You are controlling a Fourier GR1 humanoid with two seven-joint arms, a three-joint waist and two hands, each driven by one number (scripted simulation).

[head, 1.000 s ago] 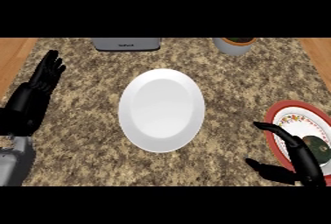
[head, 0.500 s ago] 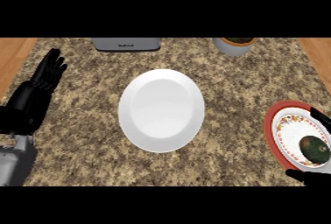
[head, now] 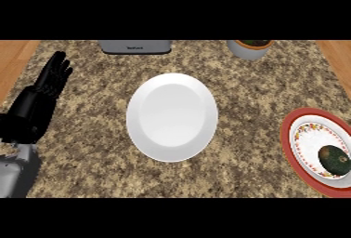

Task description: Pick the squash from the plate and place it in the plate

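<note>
Squash (head: 334, 159) sits lower right on the red plate (head: 285, 139); my left hand (head: 37, 104) rests open, right hand unseen; grasping comes next.

Red-rimmed plate (head: 285, 139), far across the desk (head: 89, 139) from the left hand (head: 37, 100): right side cut by the frame edge. Squash (head: 334, 160) on it reaches that edge, so its far side can't be seen. Grey box (head: 134, 46) up and right of the hand: top cropped, label too small to read. Pot (head: 250, 50) further right: top cropped. Left forearm (head: 14, 172) cut at the lower edge.
</note>
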